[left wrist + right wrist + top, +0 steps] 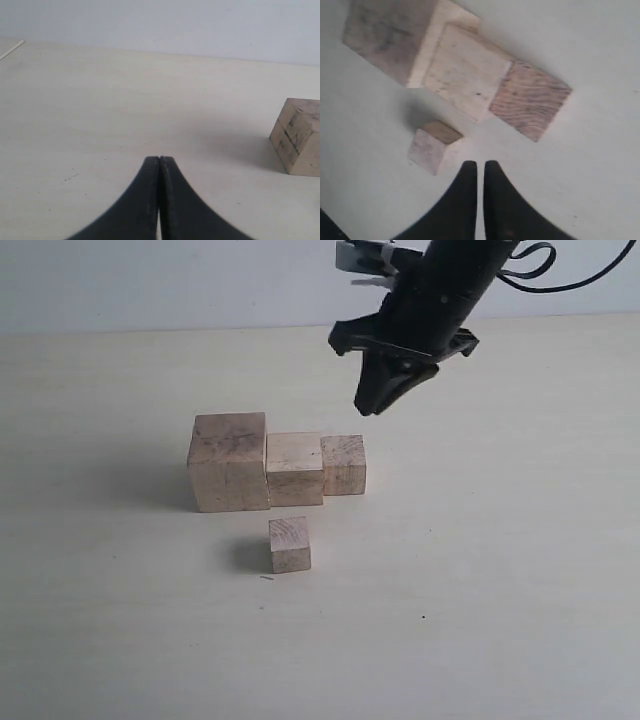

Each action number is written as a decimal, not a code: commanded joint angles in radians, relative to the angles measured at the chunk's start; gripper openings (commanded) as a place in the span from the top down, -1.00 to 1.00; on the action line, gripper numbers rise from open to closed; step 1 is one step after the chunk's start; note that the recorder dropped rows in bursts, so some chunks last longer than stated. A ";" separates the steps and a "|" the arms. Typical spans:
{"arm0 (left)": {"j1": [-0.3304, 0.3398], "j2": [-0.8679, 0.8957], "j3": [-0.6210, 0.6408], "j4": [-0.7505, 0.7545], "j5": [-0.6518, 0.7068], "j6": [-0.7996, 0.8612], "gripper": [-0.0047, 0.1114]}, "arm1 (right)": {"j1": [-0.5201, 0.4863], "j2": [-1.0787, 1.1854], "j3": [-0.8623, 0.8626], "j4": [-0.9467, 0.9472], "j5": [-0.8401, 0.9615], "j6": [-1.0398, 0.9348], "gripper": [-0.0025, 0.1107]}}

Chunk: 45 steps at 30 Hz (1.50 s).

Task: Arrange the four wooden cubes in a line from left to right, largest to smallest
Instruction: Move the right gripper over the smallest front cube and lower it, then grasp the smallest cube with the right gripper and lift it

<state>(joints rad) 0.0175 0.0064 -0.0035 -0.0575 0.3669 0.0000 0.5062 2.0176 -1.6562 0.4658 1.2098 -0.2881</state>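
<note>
On the worktop (pixel 500 590) we see three cubes (pixel 295 468) touching in size order, the smallest cube (pixel 289 545) apart in front, yet to join, with right tool (pixel 371 408) and left tool (pixel 159 160) clenched empty.

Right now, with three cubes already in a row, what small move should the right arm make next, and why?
Probably bring the right gripper over the smallest cube. The gripper hangs shut and empty in the air, that cube sits alone in front of the others, and the place right of the third-largest cube is unfilled.
</note>
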 commanded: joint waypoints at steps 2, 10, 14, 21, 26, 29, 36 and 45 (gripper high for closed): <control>-0.007 -0.006 0.004 -0.006 -0.013 0.000 0.92 | 0.145 -0.041 0.006 -0.134 0.011 0.281 0.96; -0.007 -0.006 0.004 -0.006 -0.013 0.000 0.92 | 0.402 -0.063 0.086 -0.310 -0.132 0.631 0.96; -0.007 -0.006 0.004 -0.006 -0.013 0.000 0.92 | 0.419 -0.058 0.103 -0.310 -0.189 0.771 0.96; -0.007 -0.006 0.004 -0.006 -0.013 0.000 0.92 | 0.419 -0.022 0.103 -0.317 -0.079 0.789 0.46; -0.007 -0.006 0.004 -0.006 -0.013 0.000 0.92 | 0.419 0.032 0.103 -0.316 -0.058 0.826 -0.16; -0.007 -0.006 0.004 -0.006 -0.013 0.000 0.92 | 0.419 0.058 0.103 -0.316 -0.063 0.842 -0.38; -0.007 -0.006 0.004 -0.006 -0.013 0.000 0.92 | 0.419 0.091 0.103 -0.310 -0.138 0.850 -0.40; -0.007 -0.006 0.004 -0.006 -0.013 0.000 0.92 | 0.419 0.135 0.103 -0.341 -0.154 0.850 -0.40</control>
<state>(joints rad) 0.0175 0.0064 -0.0035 -0.0575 0.3669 0.0000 0.9241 2.1377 -1.5561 0.1433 1.0666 0.5598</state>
